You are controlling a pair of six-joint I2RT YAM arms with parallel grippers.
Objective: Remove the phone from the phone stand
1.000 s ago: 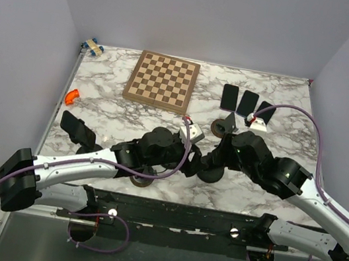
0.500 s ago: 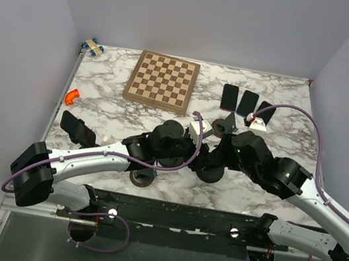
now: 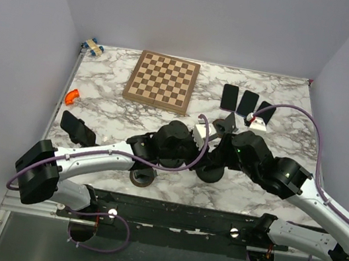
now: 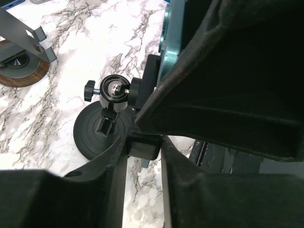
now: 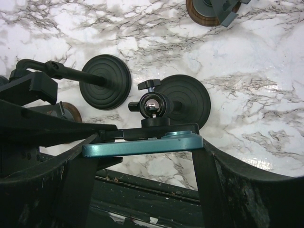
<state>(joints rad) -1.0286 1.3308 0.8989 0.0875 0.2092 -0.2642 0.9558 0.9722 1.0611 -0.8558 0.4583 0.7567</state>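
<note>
The phone is being clasped at both ends by the right gripper on the stand. The left gripper is nearly closed.

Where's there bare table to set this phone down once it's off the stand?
Bare marble between the chessboard and the orange piece, and right of the three spare phones. Crowded in the middle around the phone stand and both arms.

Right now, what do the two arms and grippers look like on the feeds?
The left arm and right arm match: white links, bulky black joint housings, a purple cable looping along each. The left gripper and right gripper are matte black, with broad, scuffed fingers.
</note>
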